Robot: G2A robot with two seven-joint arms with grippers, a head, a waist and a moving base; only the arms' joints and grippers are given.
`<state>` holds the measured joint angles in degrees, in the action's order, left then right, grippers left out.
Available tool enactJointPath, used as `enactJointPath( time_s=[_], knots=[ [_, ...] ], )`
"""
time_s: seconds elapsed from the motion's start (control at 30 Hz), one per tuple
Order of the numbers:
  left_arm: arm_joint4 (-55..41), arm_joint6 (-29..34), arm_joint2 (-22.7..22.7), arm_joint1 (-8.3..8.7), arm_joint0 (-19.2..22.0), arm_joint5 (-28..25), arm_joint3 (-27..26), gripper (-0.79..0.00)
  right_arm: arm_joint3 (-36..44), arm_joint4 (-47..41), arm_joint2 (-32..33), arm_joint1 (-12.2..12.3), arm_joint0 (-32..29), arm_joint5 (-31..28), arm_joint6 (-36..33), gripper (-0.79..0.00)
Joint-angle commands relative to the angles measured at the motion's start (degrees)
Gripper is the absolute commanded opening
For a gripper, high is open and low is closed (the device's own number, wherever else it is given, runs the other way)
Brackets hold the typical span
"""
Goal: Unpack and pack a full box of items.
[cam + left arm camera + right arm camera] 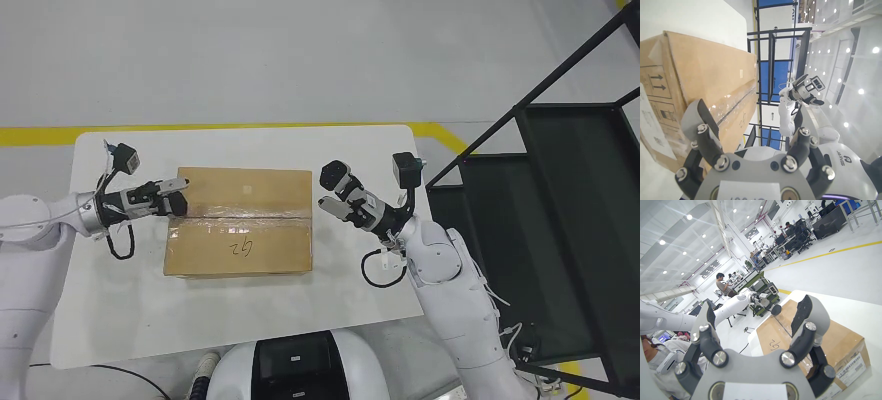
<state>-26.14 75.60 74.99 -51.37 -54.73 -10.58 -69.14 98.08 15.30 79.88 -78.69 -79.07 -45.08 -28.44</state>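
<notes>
A closed cardboard box [242, 220] lies in the middle of the white table [115, 300], its top seam sealed with clear tape [245, 212] and a handwritten mark on the near flap. My left gripper [180, 197] is open at the box's left end, level with the taped seam; in the left wrist view, the box [706, 72] sits beside one finger [705, 115]. My right gripper [329, 190] is open just off the box's right end, apart from it. In the right wrist view, the box [810, 336] lies beyond the fingers [802, 311], with a label on its end face.
A black metal rack [560, 160] stands close to the table's right side. A yellow floor line [40, 135] runs behind the table. Bare table surface lies in front of the box and to its left.
</notes>
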Motion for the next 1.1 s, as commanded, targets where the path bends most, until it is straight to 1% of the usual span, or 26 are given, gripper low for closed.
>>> enactJointPath(
  time_s=[0.0,0.03,0.1,0.2,0.27,0.37,0.47,1.07],
  knots=[
    [-7.2,3.9,1.4,0.00,-0.1,0.6,0.9,0.000,0.0,0.0,0.0,0.0,0.0,0.0,0.0,0.000],
    [-10.2,5.2,2.3,0.01,0.0,0.8,1.6,0.000,0.0,0.0,0.0,0.0,0.0,0.0,0.0,0.000],
    [-15.8,5.8,4.1,-0.03,0.1,0.9,3.4,0.000,0.0,0.0,0.0,0.0,0.0,0.0,0.0,0.000],
    [-21.9,1.2,6.4,-0.32,0.0,-0.1,6.3,0.000,0.0,0.0,0.0,0.0,0.0,0.0,0.0,0.000],
    [-26.2,-0.9,7.4,-0.57,-0.1,1.1,8.2,0.000,0.0,0.0,0.0,0.0,0.0,0.0,0.0,0.000],
    [-28.7,-4.0,8.1,-0.86,0.0,1.7,10.2,0.000,0.0,0.0,0.0,0.0,0.0,0.0,0.0,0.000],
    [-28.8,-5.1,8.1,-1.02,0.2,1.6,11.1,0.000,0.0,0.0,0.0,0.0,0.0,0.0,0.0,0.000],
    [-28.8,-5.1,8.1,-1.02,0.2,1.6,11.1,0.000,0.0,0.0,0.0,0.0,0.0,0.0,0.0,0.000]
  ],
)
